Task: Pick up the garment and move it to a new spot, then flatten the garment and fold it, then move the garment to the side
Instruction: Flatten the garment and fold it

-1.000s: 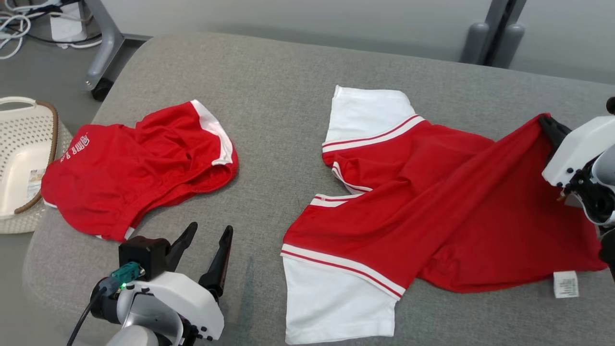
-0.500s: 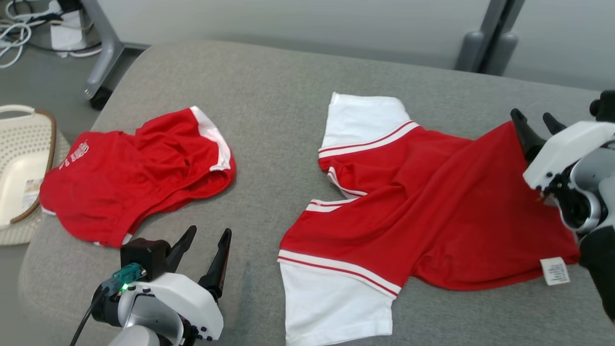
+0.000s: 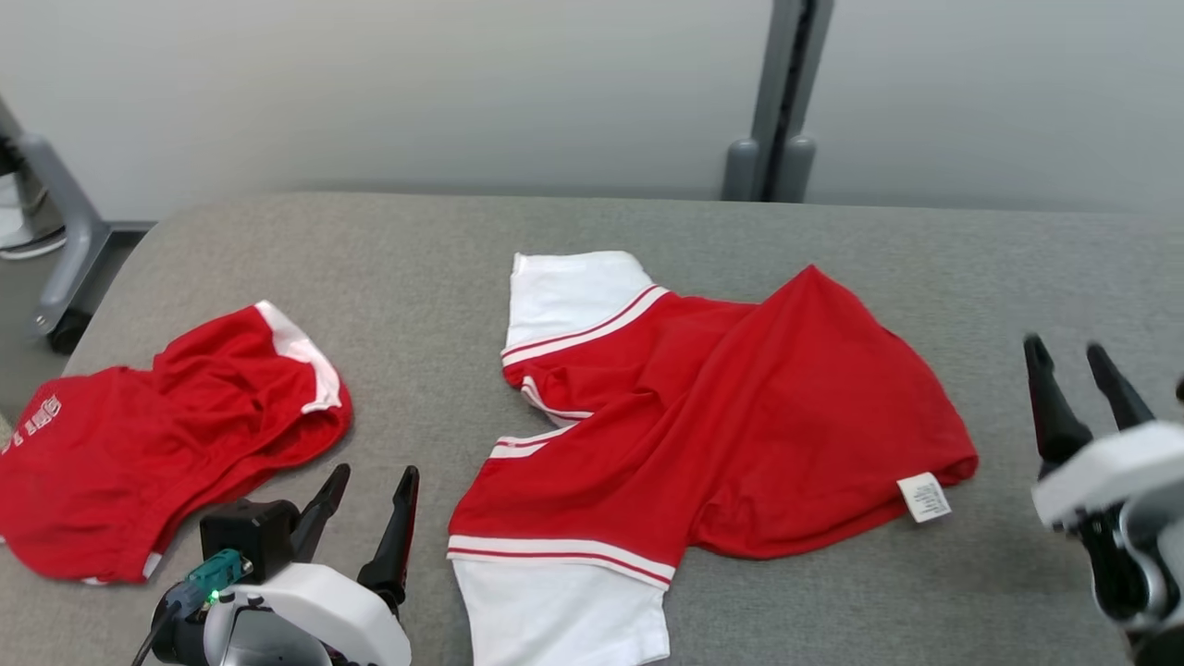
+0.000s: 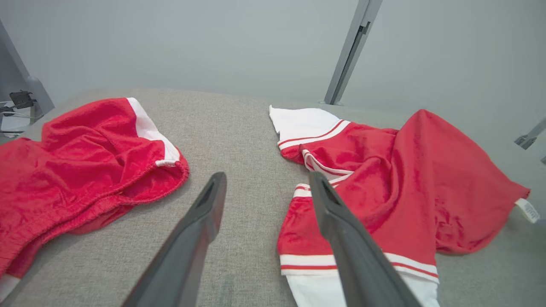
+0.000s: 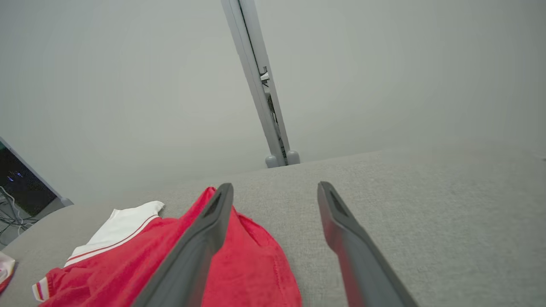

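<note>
- My right gripper (image 3: 1064, 348) stands spread and empty, just off the right edge of the shirt (image 3: 740, 435)
- My left gripper (image 3: 375, 473) gapes empty too, between shirt and shorts (image 3: 139, 462)
- The shirt lies rumpled on the grey pad (image 3: 416, 250), white sleeves leftward

Setting: robotics lab or test bay. Indicators: grey fabric-covered worktop (image 3: 1017, 268); plain grey partition panels (image 3: 370, 83) joined by a metal post (image 3: 784, 83); wheeled equipment stand (image 3: 65, 277); loose cables (image 5: 9, 213) at the side.
</note>
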Controlling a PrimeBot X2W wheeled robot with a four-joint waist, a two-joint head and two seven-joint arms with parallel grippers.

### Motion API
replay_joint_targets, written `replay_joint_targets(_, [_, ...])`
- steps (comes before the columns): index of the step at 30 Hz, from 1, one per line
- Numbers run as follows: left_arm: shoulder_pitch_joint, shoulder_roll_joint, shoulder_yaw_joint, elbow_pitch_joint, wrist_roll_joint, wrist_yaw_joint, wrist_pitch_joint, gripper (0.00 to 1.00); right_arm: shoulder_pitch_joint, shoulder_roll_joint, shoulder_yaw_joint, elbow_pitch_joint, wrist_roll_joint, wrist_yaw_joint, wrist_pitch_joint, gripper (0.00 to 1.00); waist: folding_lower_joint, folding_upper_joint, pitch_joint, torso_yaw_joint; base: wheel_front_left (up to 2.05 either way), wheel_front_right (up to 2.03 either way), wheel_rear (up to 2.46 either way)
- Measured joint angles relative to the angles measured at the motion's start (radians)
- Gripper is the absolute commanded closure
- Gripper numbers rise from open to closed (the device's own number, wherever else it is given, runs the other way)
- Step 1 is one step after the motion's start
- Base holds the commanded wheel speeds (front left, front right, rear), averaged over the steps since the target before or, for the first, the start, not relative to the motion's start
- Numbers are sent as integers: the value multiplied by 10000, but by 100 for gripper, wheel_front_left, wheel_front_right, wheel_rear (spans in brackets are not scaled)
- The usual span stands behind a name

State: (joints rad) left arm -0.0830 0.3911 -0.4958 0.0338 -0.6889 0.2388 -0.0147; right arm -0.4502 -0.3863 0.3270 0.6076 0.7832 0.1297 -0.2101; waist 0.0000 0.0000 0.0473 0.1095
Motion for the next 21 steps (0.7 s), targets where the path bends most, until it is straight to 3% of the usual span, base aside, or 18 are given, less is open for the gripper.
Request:
replay_joint_targets(10, [381, 42, 144, -270, -15, 178, -339, 0, 3180, 830, -1386, -1279, -1638, 0, -244, 0, 1, 0, -357, -489, 0, 0, 0])
replay_joint_targets(21, [107, 42, 81, -309, -12, 117, -301, 0, 2449, 932, -1582, -1103, -3457, 0, 2403, 0, 0, 0, 139, -290, 0, 0, 0])
